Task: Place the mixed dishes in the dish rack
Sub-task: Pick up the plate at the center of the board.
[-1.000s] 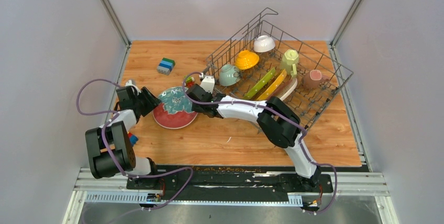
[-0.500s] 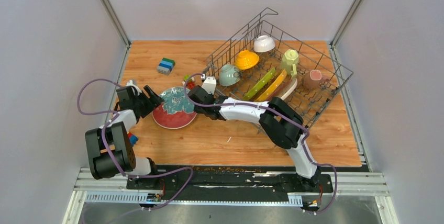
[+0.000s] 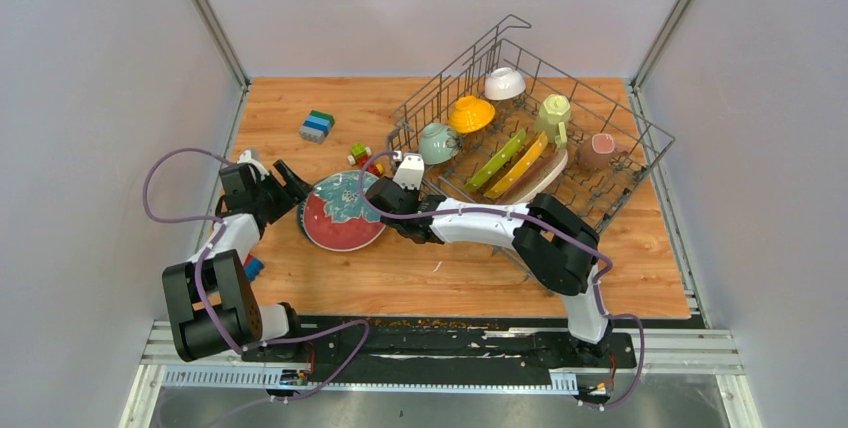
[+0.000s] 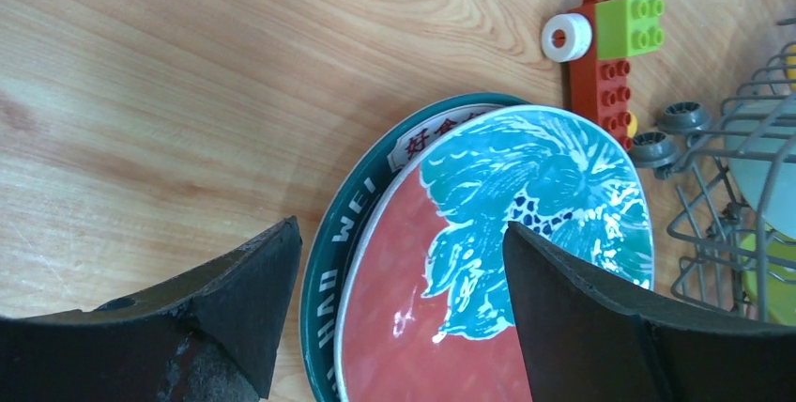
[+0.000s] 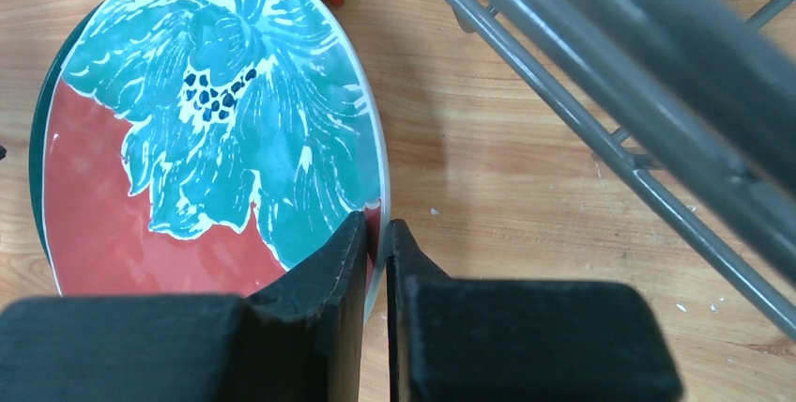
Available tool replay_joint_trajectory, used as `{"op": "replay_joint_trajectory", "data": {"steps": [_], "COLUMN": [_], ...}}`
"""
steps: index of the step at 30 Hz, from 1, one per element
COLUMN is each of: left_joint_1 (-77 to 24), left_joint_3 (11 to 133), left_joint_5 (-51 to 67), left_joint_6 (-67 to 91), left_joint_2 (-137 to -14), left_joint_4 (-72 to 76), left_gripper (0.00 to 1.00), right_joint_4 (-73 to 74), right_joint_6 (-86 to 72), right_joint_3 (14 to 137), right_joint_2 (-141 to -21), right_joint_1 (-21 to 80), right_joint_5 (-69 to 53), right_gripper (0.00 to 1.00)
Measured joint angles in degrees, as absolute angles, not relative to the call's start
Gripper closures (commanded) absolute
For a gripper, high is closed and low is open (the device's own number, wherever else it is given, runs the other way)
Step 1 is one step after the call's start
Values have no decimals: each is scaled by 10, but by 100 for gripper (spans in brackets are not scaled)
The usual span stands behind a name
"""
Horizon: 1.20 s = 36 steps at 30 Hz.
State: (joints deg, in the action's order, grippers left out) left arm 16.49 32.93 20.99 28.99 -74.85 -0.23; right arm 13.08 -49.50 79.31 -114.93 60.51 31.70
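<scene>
A red plate with a teal flower [image 3: 340, 213] lies tilted over a dark-green lettered plate [image 4: 324, 261] on the wooden table, left of the dish rack [image 3: 640, 128]. My right gripper [image 3: 388, 206] is shut on the red plate's right rim [image 5: 377, 228]. My left gripper [image 3: 292, 184] is open at the plates' left edge, one finger on either side [image 4: 399, 233], touching nothing. The rack holds a teal mug [image 3: 436, 142], yellow bowl [image 3: 470, 113], white bowl [image 3: 504, 82], pale-green mug [image 3: 554, 113], pink mug [image 3: 598, 150] and upright lime-green [image 3: 497, 160] and yellow [image 3: 522, 163] plates.
Stacked toy blocks [image 3: 317, 126] lie at the far left. Small bricks [image 3: 362, 156] sit between the plate and the rack's near corner; they also show in the left wrist view [image 4: 605, 83]. A blue block [image 3: 253, 267] lies by my left arm. Rack wires [image 5: 601, 83] run close to my right gripper.
My right gripper has shifted a little right with the red plate's rim, and the plate's face has turned more towards the camera. My left gripper has risen slightly.
</scene>
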Motion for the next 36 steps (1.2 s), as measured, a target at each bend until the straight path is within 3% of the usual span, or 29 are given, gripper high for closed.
{"op": "replay_joint_trajectory", "data": {"steps": [12,20,25,31,36], "left_joint_1": [165,161,161,161,160], "left_joint_3": [307,304,311,321,324], "left_joint_5": [265,298,305,301,295], "left_joint_6": [291,291,286,277,268], "left_joint_2": [-726,-783,-814,-833,-837], "left_joint_4": [28,59,76,81,79], "left_gripper": [18,24,38,47,51], "right_joint_4": [130,130,131,140,141], "right_joint_6": [-497,-498,-505,-528,-560], "right_joint_3": [792,792,792,799,800], "right_joint_2": [-1149,-1149,-1149,-1152,-1154], "right_joint_1": [605,605,605,602,602], "right_joint_5": [322,321,323,322,322], "right_gripper": [100,100,95,91,76]}}
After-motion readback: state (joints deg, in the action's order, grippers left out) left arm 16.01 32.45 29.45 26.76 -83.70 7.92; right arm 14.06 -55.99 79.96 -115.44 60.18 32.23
